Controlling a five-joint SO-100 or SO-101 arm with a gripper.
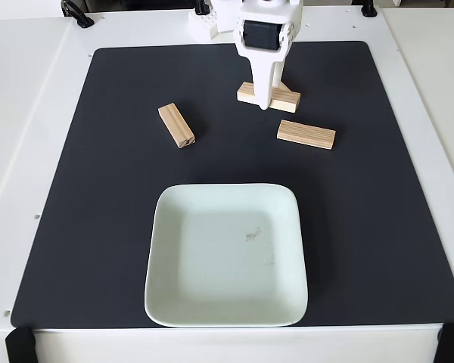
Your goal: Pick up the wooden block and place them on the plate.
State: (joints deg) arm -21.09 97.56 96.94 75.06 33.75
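Just the one fixed view here, looking down at a white table [30, 113] with a big black mat [83, 249] covering most of it.

The plate [174, 302] sits at lower centre of the frame, pale mint-white, square with rounded corners, and there's a small smudge or mark near its middle. No block is on it.

Four wooden blocks are visible, two lying clear on the mat above the plate and one mostly hidden behind the gripper. One block [176, 125] is upper left of centre, angled diagonally, well apart from the others. Another block [306, 134] lies right of centre, almost horizontal. The third block [287, 99] is top centre, and it's partly hidden because the white arm [266, 30] comes down from the top edge right in front of it.

The gripper [265, 102] is at that third block, up off the mat, its tip overlapping the block's middle. The fingers are blocked by the arm's own body from this angle, so I honestly can't tell if the claw is spread, closed or actually pinching the wood.

Black clips [19, 344] sit at the bottom corners.
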